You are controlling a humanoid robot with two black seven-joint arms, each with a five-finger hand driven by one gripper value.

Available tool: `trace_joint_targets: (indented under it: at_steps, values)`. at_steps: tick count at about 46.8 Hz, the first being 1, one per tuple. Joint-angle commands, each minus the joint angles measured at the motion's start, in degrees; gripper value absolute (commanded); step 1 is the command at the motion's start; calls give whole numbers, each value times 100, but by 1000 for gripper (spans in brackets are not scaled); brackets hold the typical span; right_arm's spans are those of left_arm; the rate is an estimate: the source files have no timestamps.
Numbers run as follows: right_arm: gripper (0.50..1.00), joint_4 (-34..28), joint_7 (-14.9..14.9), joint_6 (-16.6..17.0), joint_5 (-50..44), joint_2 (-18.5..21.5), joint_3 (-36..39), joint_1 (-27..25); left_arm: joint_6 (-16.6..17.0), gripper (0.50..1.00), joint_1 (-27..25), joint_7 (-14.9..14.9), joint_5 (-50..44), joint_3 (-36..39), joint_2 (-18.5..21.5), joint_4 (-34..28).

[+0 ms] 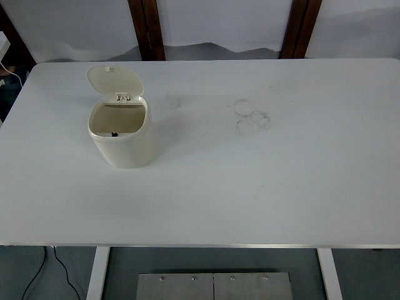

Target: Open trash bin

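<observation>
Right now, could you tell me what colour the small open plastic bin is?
Cream, body and raised lid alike; head view.

head view | high, robot's side | faces forward-down | whole white table (250,187) in frame

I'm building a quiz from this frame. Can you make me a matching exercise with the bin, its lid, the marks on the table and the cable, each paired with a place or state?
Things:
1. trash bin
2. lid
3. ring-shaped marks
4. black cable

Places or states:
A. flipped up behind the opening
B. under the table, bottom left
C. on the table top, right of centre
D. standing on the table's left part, open

Pairs: 1-D, 2-A, 3-C, 4-B
</observation>
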Motion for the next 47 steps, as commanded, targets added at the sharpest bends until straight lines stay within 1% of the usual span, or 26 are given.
trace_joint_targets:
  at_steps: [1,6,12,16,21,22,23,29,36,47]
  values:
    - [995,-7,0,0,0,0,0,0,166,1000,295,0,-156,-236,1,25]
    - [995,-7,0,0,0,0,0,0,298,1000,673,0,-262,-552,1,34]
    - [995,-7,0,0,0,0,9,0,316,1000,1042,0,-306,-895,1,43]
    - [995,-7,0,0,0,0,9,0,412,1000,1253,0,-385,-1106,-8,51]
    - [995,-7,0,0,0,0,9,0,491,1000,1570,0,-517,-1256,-34,52]
    - [995,-7,0,0,0,0,9,0,492,1000,1570,0,-517,-1256,-34,52]
    - [995,-7,0,0,0,0,9,0,553,1000,1727,0,-587,-1334,-121,52]
    - [995,-7,0,0,0,0,9,0,693,1000,2027,0,-719,-1414,-201,52]
    - [995,-7,0,0,0,0,9,0,843,1000,2229,0,-833,-1475,-289,43]
    - [995,-7,0,0,0,0,0,0,843,1000,2238,0,-825,-1476,-280,43]
